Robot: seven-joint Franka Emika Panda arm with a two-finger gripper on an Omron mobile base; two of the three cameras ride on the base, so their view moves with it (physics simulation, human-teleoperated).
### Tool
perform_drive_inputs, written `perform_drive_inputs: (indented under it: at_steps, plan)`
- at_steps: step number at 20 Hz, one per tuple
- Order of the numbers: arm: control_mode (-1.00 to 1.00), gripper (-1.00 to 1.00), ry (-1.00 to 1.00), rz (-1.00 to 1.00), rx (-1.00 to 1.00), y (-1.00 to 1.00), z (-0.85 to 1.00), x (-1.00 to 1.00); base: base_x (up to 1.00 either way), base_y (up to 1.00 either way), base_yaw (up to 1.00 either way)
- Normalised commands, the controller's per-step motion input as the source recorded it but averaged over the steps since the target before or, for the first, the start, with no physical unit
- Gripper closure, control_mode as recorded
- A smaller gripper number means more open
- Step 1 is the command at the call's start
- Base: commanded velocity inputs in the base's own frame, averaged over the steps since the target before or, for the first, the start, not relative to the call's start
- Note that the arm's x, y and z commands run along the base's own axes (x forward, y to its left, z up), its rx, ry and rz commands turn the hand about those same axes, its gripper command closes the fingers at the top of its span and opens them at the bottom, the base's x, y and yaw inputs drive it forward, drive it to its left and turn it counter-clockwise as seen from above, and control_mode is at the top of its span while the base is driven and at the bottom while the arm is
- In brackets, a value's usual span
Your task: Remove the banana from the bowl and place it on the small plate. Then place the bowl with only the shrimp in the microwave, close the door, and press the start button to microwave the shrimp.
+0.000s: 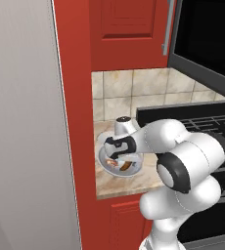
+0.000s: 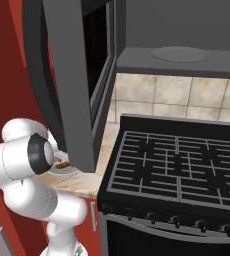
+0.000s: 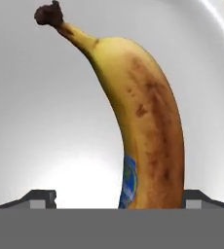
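reaching down into the bowl [image 1: 115, 168], the end effector [image 3: 119, 197] stands wide open, with one finger tip [image 3: 43, 198] on each side of the banana [image 3: 138, 121] and not pressing on it. in the hand view the banana lies between the two tips on the shiny grey inside of the bowl [image 3: 46, 121], its dark stem end pointing away from the hand and a blue sticker on its near part. from the left base view the hand is low over the bowl, and a bit of brown and orange shows inside under it; i cannot tell the shrimp apart there. the bowl sits on the desk [image 1: 134, 183], between the red cabinet side [image 1: 75, 122] and the stove [image 2: 174, 165]. above the stove the microwave [image 2: 177, 30] is open, and its door [image 2: 69, 85] hangs out over the desk.
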Motion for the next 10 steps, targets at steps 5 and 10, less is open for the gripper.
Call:
perform_drive_inputs:
  at_steps: [5, 10]
  plan:
    - [-1.00, 1.00, 0.00, -0.06, 0.00, 0.13, -0.07, 0.00, 0.00, 0.00, 0.00]
    - [-1.00, 1.00, -0.02, -0.02, 0.00, -0.01, 0.07, -0.01, 0.00, 0.00, 0.00]
